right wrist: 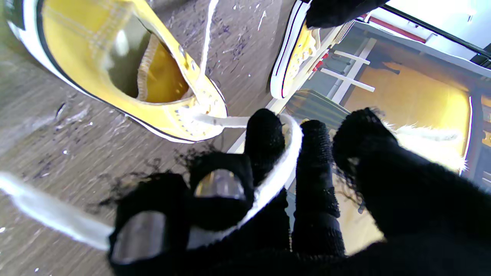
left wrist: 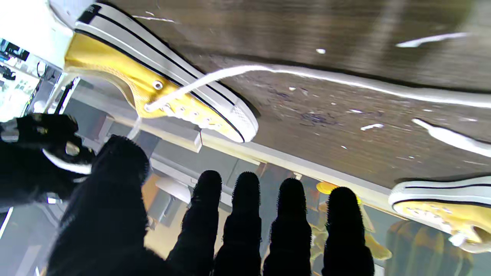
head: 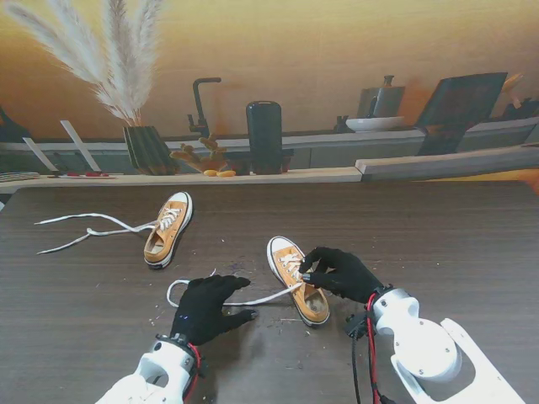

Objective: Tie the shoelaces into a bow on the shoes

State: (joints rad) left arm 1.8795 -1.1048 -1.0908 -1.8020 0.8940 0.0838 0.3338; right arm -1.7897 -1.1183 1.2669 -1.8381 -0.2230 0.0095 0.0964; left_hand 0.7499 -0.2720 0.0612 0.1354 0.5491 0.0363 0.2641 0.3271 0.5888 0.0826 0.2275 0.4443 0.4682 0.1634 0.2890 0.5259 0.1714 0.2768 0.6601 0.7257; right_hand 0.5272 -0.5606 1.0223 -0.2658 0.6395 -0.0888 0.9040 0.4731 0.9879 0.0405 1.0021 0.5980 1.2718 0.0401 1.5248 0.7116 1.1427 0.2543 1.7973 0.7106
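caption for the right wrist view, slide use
Black-gloved right hand holds a white shoelace beside the yellow canvas sneaker.

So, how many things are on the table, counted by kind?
Yellow shoes: 2, the nearer shoe and the farther shoe
White laces: 2, the nearer lace and the farther lace
Total: 4

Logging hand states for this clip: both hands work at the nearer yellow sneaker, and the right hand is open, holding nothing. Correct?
Not quite. The right hand is shut on a white lace of the nearer yellow sneaker; the right wrist view shows it looped around a finger. The rest holds.
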